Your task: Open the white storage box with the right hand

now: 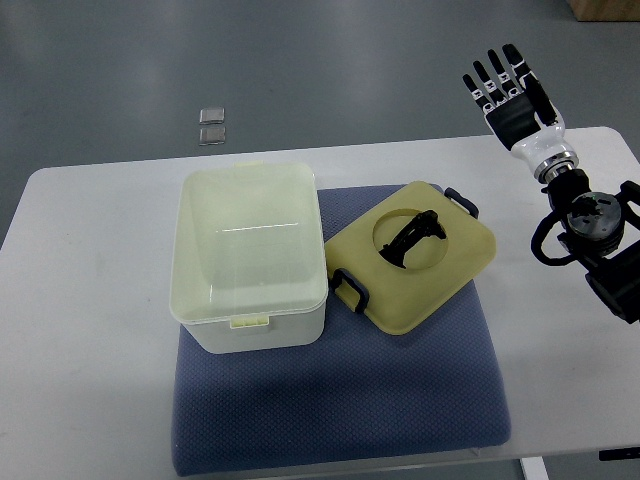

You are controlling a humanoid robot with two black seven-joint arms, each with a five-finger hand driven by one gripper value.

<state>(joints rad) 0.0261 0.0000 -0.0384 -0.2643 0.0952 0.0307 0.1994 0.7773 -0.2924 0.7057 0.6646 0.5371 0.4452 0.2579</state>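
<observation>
1. The white table (90,300) fills most of the view, its rounded far edge set against a grey floor.
2. A blue-grey padded mat (340,410) lies on the table's middle and near part. Judging by its position under both box and lid, it serves as a soft, non-slip working base.
3. The white storage box (250,260) stands upright on the mat's far-left part. Its top is open and its pale interior looks empty. A small latch tab shows on its near rim and another on its far rim.
4. The lid (412,255) lies flat on the mat just right of the box, turned at an angle, with its near-left corner close to the box wall. It has a round recess holding a black handle, and black clips at its left and far-right edges. With the lid off and beside the box, the opening looks done.
5. The right hand (508,95) is raised over the table's far-right edge, well apart from the lid. Its fingers are straight and spread, pointing away, and it grasps nothing. This reads as a released, withdrawn pose.
6. Two small clear squares (212,125) lie on the floor beyond the table's far-left part.
7. The left arm does not show.
</observation>
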